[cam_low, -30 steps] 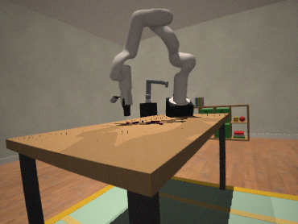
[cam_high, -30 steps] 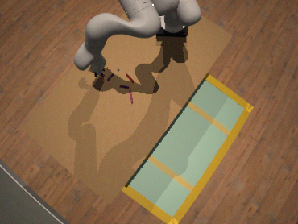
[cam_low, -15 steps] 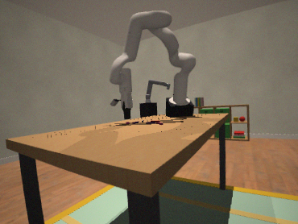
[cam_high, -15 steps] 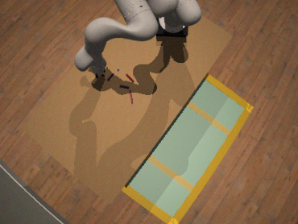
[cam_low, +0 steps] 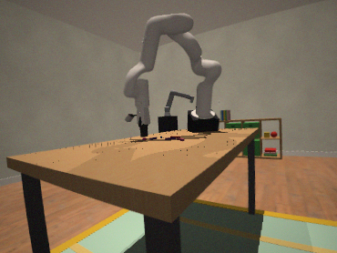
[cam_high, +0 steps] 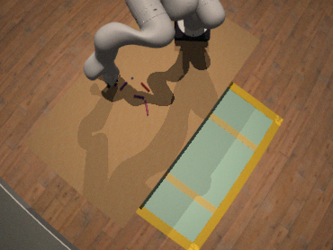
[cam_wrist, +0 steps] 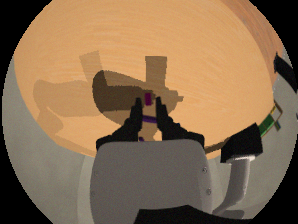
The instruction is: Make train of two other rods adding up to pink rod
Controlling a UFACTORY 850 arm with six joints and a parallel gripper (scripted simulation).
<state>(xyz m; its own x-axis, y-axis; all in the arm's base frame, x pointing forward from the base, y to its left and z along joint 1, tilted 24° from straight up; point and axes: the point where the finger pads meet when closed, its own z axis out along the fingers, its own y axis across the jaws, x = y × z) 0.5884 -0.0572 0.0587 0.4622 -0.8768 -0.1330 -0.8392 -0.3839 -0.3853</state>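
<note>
Jaws stand partly open, with nothing gripped. Task item nearest them is the short magenta rod, lying on the desk and seen in the wrist view between the fingertips. Whether the tips are already low enough to straddle it cannot be told. Red rod lies to the base side of the jaws, past the nearer purple rod. Pink rod lies farther from the jaws, beyond the other purple rod; small blue rod is nearer.

Assessment: magenta and red together match pink, so the step in hand is judged to be picking up magenta. Recommended: centre the jaws over its middle, with the pads parallel to its long sides, descend straight, close gently and lift level. A skewed closure would likely twist so short a rod; wide fingers could nudge the nearer purple one. Placement should follow red's line, end to end, with slow release.

Containers: none noted on the desk. Green bins stand on a background shelf; their contents cannot be told.
</note>
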